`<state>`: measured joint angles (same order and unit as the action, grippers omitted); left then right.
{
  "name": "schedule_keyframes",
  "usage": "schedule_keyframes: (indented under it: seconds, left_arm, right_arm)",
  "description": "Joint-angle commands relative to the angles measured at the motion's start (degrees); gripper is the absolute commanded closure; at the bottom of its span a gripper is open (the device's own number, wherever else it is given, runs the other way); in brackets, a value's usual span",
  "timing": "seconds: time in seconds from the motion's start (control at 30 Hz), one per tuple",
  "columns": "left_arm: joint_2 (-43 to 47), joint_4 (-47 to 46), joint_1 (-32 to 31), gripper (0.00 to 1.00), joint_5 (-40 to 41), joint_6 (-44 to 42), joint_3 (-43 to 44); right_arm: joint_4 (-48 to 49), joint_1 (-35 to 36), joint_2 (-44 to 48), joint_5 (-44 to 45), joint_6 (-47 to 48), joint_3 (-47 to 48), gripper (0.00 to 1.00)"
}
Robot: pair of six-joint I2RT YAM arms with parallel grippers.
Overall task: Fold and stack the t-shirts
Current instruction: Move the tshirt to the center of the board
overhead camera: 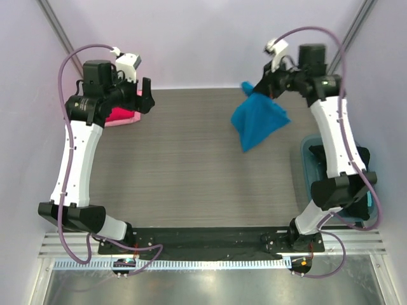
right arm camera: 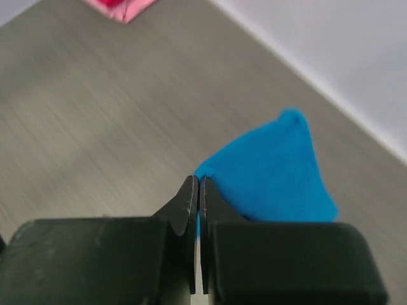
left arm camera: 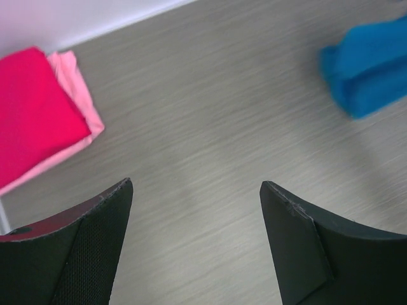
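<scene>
- I am holding the blue t-shirt (overhead camera: 257, 124) by one corner in the tightly closed right gripper (right arm camera: 198, 184), bunched over the table's (overhead camera: 191, 171) far right. That thin pinch is risking a slip.
- My left gripper (left arm camera: 197, 210) is gaping wide and empty near the red t-shirt (left arm camera: 32, 114), folded on the pink t-shirt (left arm camera: 79, 89). Laying down one-handed is inviting crumpling.
</scene>
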<state>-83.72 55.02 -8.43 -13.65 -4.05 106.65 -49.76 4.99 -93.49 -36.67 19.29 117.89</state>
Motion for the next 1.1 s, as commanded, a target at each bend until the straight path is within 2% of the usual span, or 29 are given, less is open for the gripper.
schedule_keyframes:
  seconds: [0.0,0.1,0.2,0.37,0.47,0.53,0.57,0.6,0.63,0.67,0.73,0.8,0.83,0.9,0.97,1.07]
  left_arm:
    - [0.24,-8.35,0.17,0.19,-6.91,1.42,1.45]
    - [-2.92,-6.08,0.08,0.19,-6.48,1.94,1.55]
    - [-2.94,-6.86,0.08,0.20,-5.07,0.81,-5.01]
    - [-3.55,-8.62,0.08,0.20,-2.79,1.07,-12.68]
    - [-4.25,-8.71,0.08,0.20,-0.60,1.68,-15.68]
    - [-5.04,-8.71,0.08,0.20,0.81,1.59,-16.30]
    - [-5.57,-9.05,0.08,0.20,1.34,1.68,-16.91]
    - [-5.92,-9.58,0.08,0.19,1.95,2.20,-17.09]
    - [-6.27,-10.28,0.16,0.18,1.61,3.60,-16.92]
    - [-6.54,-10.38,0.16,0.19,0.91,3.79,-16.83]
    - [-6.19,-10.81,0.16,0.19,0.99,5.97,-17.35]
    - [-5.93,-11.34,0.08,0.19,-1.37,6.08,-19.19]
    - [-5.93,-11.87,0.08,0.20,-2.42,6.08,-20.42]
    - [-6.10,-13.53,0.25,0.20,-3.23,8.35,-23.06]
    - [-5.58,-14.41,0.69,0.20,-4.97,11.52,-24.99]
    - [-2.86,-17.31,0.87,0.20,-4.73,9.60,-28.50]
  right_arm:
    - [-0.88,3.79,-0.02,2.48,-0.92,-5.79,0.99]
    - [0.28,6.69,-1.68,2.48,1.01,-8.81,0.99]
    - [-0.96,8.62,-3.19,0.72,4.43,-10.13,0.99]
    - [6.42,8.89,-6.17,10.35,6.72,-13.73,0.99]
    - [5.90,8.72,-7.76,17.12,11.03,-15.65,0.99]
    - [2.67,8.37,-6.36,17.68,12.61,-18.38,0.99]
    - [2.65,8.37,-4.96,17.77,12.44,-24.31,0.99]
    - [3.00,8.28,-2.16,18.46,9.92,-27.59,0.98]
    - [3.87,8.28,-0.57,19.25,8.32,-30.49,0.83]
    - [4.57,8.28,0.67,20.48,6.13,-35.22,0.74]
    - [5.98,8.28,4.17,28.55,2.53,-37.46,0.57]
    - [6.68,8.19,6.73,32.69,5.65,-37.73,0.56]
    - [8.26,8.19,9.53,32.88,10.54,-38.43,0.56]
    - [10.03,9.24,10.70,28.53,14.09,-38.26,0.57]
    - [8.54,13.18,7.29,26.65,17.01,-33.53,0.58]
    - [5.29,16.70,-0.95,22.88,19.01,-26.34,0.59]
